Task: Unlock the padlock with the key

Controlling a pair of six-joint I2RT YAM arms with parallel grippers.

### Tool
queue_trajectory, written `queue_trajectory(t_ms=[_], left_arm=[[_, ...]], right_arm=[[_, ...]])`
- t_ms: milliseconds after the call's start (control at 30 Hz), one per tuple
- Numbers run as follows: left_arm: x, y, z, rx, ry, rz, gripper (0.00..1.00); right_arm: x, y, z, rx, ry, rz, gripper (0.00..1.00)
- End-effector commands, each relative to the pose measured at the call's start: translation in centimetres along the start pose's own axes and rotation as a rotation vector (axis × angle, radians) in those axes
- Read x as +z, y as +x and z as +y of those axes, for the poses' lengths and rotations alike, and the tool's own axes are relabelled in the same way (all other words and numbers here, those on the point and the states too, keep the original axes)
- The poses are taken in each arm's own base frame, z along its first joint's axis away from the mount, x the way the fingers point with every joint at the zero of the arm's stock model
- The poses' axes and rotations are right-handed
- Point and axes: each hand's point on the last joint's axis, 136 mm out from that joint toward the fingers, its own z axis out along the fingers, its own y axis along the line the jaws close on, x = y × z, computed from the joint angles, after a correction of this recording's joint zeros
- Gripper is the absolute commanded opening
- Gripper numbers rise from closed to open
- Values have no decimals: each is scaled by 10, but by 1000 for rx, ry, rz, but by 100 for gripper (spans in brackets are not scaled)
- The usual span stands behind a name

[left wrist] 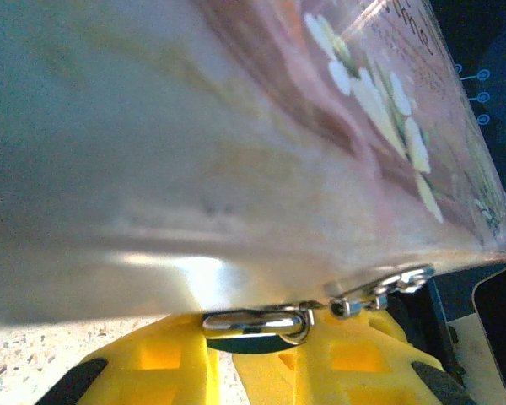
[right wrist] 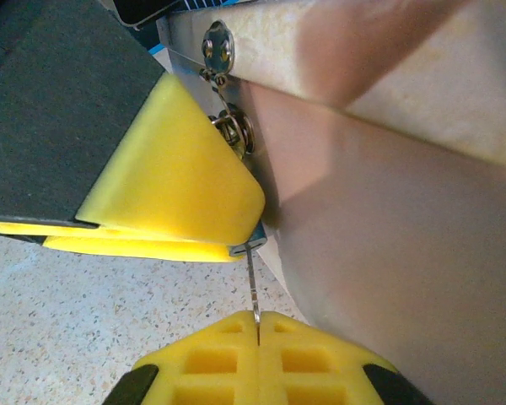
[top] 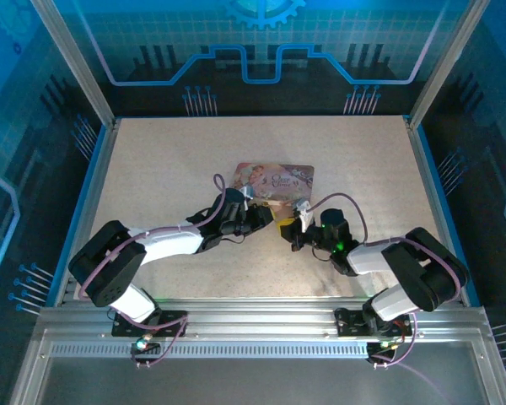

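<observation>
- Right gripper (right wrist: 257,325): yellow pads pressed together on the key (right wrist: 251,283). Only its thin dark blade shows, standing straight out from the seam between the pads.
- Left gripper (left wrist: 225,348): pads nearly closed, clamped on the padlock (left wrist: 255,321). The silvery shackle and a sliver of dark body sit between them, just below the edge of the pink tin (left wrist: 236,169).
- Governing relation, right wrist view: the key's long axis runs directly away from the right gripper towards the padlock, which lies straight ahead. The blade's tip meets the small bluish corner of the body that shows under the left gripper's pad (right wrist: 177,186).
- Whether the tip has entered the keyway cannot be told, since the pad hides the junction.
- Overhead, the two grippers meet nose to nose at the tin's near edge, above the speckled bench (top: 152,169).
- Judgement: the right arm carries the coming move, probably a push along the blade's axis and then a twist about it. The left arm only needs to hold the padlock steady.
</observation>
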Motion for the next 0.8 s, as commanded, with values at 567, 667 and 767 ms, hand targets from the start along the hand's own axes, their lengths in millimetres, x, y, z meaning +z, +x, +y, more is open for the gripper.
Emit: queue_trajectory(t_ms=[567, 667, 767], left_arm=[[-3, 18, -24, 57, 69, 112, 18], [-2, 19, -20, 58, 57, 113, 18], [0, 20, -18, 53, 52, 113, 17]], right_arm=[[-3, -53, -11, -29, -36, -121, 1], [-4, -54, -11, -36, -34, -121, 1], [-4, -54, -11, -36, -37, -117, 1]])
